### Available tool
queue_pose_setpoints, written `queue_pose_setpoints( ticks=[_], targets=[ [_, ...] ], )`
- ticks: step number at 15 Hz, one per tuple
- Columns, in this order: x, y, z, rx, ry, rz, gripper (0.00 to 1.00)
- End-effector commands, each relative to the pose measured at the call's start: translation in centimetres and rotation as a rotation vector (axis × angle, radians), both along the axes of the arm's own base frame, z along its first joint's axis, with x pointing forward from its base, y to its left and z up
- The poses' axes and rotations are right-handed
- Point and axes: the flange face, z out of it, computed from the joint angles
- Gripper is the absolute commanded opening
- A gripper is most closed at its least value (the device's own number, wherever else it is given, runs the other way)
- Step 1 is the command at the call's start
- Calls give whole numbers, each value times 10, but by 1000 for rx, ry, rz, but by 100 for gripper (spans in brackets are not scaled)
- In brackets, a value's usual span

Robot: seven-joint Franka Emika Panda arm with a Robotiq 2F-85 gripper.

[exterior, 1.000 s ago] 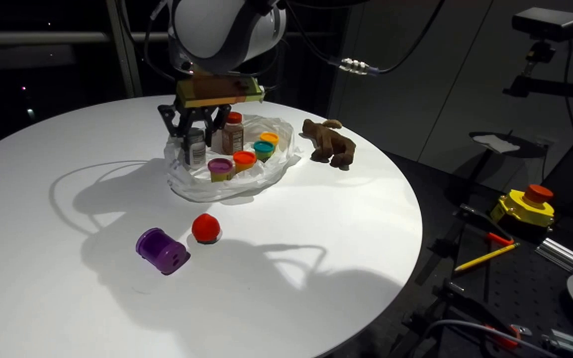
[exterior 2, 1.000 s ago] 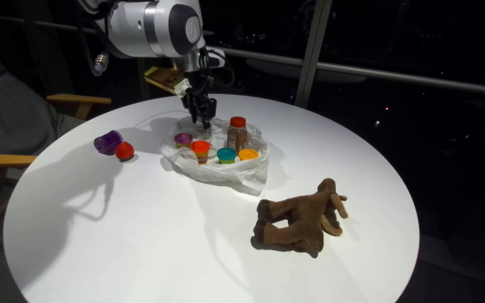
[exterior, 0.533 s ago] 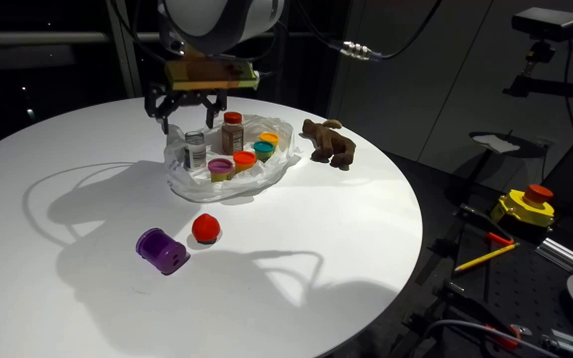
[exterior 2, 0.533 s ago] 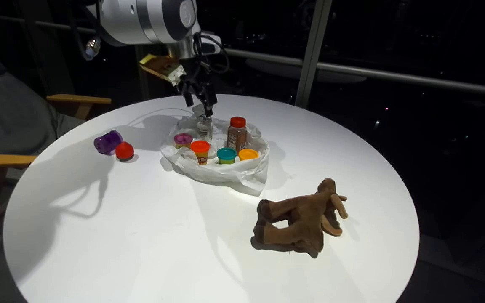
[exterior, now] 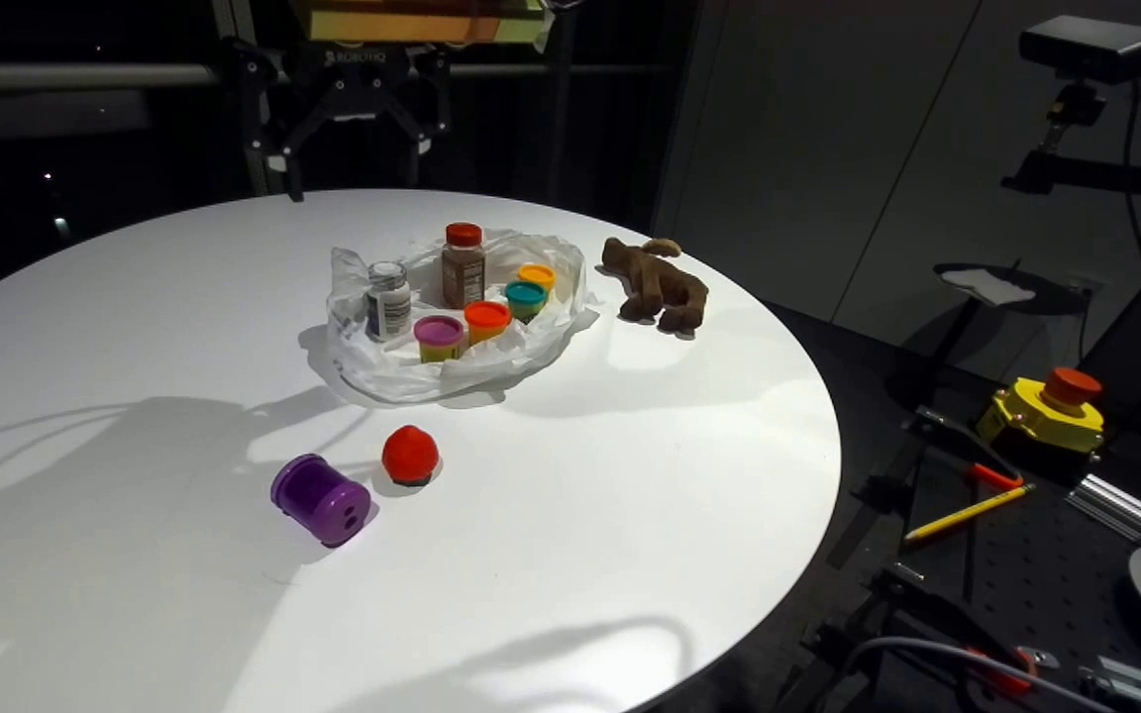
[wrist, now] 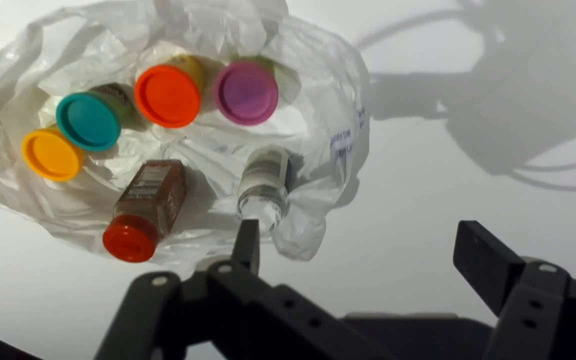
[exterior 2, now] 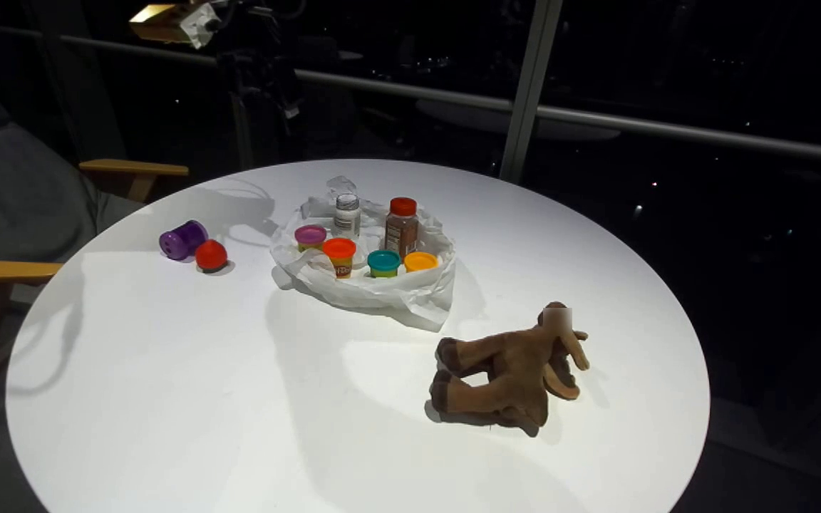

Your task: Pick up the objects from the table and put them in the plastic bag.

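Observation:
My gripper (exterior: 355, 186) hangs high above the far side of the table, open and holding nothing. In the wrist view its fingers (wrist: 488, 262) stand wide apart. Inside the wrinkled plastic bag (exterior 2: 382, 301), the clear white-lidded jar (wrist: 263, 175) stands upright beside a red-capped brown jar (exterior: 464, 272). Little cups with purple (wrist: 247, 93), red (wrist: 168, 95), teal (wrist: 89, 121) and orange (wrist: 52, 155) lids share the bag. Out on the table lie a purple block (exterior: 321, 500), a red ball (exterior: 410, 456) and a brown toy animal (exterior 2: 510, 370).
The round white table (exterior: 570, 555) bears the bag near its far edge. A grey chair with wooden armrests (exterior 2: 132, 168) stands beside the table in an exterior view. Off the table are a yellow box with a red button (exterior: 1044, 411) and a camera on a mount (exterior: 1095, 48).
The jaws were around the clear jar inside the bag; they have opened and let it go. My gripper has since risen well above the bag and moved back from it.

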Motion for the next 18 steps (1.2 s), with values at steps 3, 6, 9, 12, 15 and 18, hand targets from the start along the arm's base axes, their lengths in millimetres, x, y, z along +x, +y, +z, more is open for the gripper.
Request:
queue_pose_setpoints(
  ticks=[3,6,9,12,15,18],
  targets=[
    [-57,42,-53,-34,150,132,100],
    [-77,65,-74,19,170,206,100],
    [-86,82,-88,70,171,245,100],
    [-90,89,-100,96,189,269,100],
    [-94,93,-114,129,215,286,100],
    [-98,102,-132,132,209,321,100]
  ],
)
